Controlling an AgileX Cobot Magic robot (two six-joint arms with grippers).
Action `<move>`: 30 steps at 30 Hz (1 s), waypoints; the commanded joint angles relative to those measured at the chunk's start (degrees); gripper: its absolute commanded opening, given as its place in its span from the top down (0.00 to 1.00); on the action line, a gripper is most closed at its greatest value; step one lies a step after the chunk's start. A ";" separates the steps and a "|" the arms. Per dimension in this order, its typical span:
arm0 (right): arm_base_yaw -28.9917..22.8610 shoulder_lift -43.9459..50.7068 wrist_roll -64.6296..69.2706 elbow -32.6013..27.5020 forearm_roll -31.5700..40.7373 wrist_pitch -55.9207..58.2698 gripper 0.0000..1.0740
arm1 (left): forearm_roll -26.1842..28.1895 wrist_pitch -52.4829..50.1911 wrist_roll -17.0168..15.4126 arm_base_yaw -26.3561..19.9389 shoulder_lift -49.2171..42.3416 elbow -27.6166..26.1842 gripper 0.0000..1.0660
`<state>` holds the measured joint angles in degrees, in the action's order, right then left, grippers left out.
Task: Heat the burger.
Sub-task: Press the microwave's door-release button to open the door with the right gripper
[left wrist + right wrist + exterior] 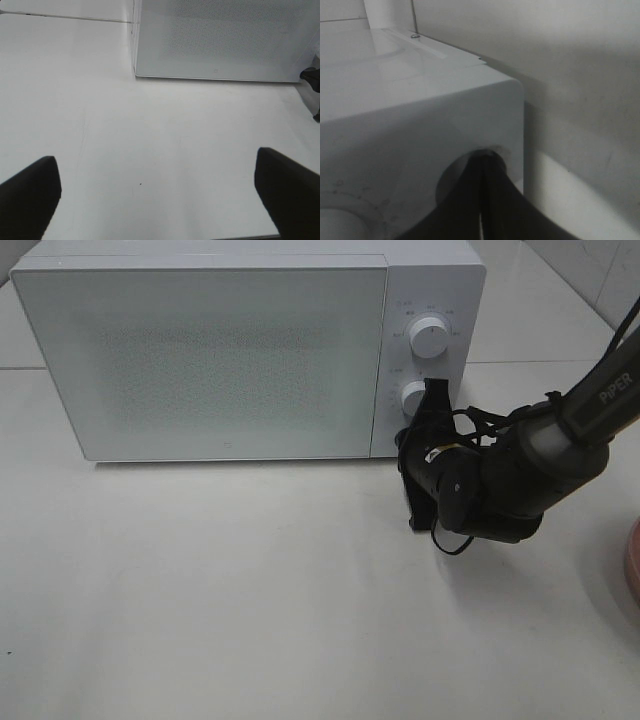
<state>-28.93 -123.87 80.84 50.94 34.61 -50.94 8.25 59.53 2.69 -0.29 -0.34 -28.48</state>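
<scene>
The burger is out of view in every frame. The white microwave [200, 350] stands at the back of the table with its door closed. My right gripper [436, 392] is shut and its tips rest against the door button below the lower knob [413, 397] on the control panel. In the right wrist view the shut fingers [487, 200] meet at the round door button [451, 182], with nothing between them. My left gripper [160, 200] is open over bare table in front of the microwave [225, 40]. It holds nothing and does not show in the exterior high view.
The upper knob [429, 337] sits above the lower one. A pink plate rim [633, 560] shows at the right edge of the table. The white tabletop [250, 590] spreads in front of the microwave.
</scene>
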 commanded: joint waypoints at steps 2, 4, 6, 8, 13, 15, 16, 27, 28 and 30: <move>1.15 0.34 -1.66 4.18 -0.52 -9.68 1.00 | 0.29 -0.29 -0.06 0.17 -1.09 0.11 0.08; 1.60 0.11 -2.75 4.87 -0.40 -11.46 1.00 | 0.29 -0.29 -0.06 0.17 -1.09 0.11 0.08; 2.18 -0.17 -3.15 5.44 -0.46 -12.83 1.00 | 0.29 -0.29 -0.06 0.17 -1.09 0.11 0.08; 2.86 -1.26 -3.27 7.10 -1.15 -13.75 1.00 | 0.29 -0.29 -0.06 0.17 -1.09 0.11 0.08; 2.86 -1.83 -3.67 8.25 -1.09 -12.95 1.00 | 0.29 -0.29 -0.06 0.17 -1.09 0.11 0.08; 2.86 -1.83 -4.01 8.08 -1.09 -12.38 1.00 | 0.29 -0.29 -0.06 0.17 -1.09 0.11 0.08; 2.86 -1.83 -4.01 8.08 -1.09 -12.38 1.00 | 0.29 -0.29 -0.06 0.17 -1.09 0.11 0.08; 2.01 1.60 -3.84 4.35 -1.09 -4.07 1.00 | 0.29 -0.29 -0.06 0.17 -1.09 0.11 0.08; 2.01 1.60 -3.84 4.35 -1.09 -4.07 1.00 | 0.29 -0.29 -0.06 0.17 -1.09 0.11 0.08; 1.95 2.23 -2.86 2.92 -2.46 -2.06 1.00 | 0.29 -0.29 -0.06 0.17 -1.09 0.11 0.08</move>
<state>-28.30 -123.24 77.86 52.48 35.75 -46.93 8.25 59.53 2.69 -0.29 -0.34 -28.48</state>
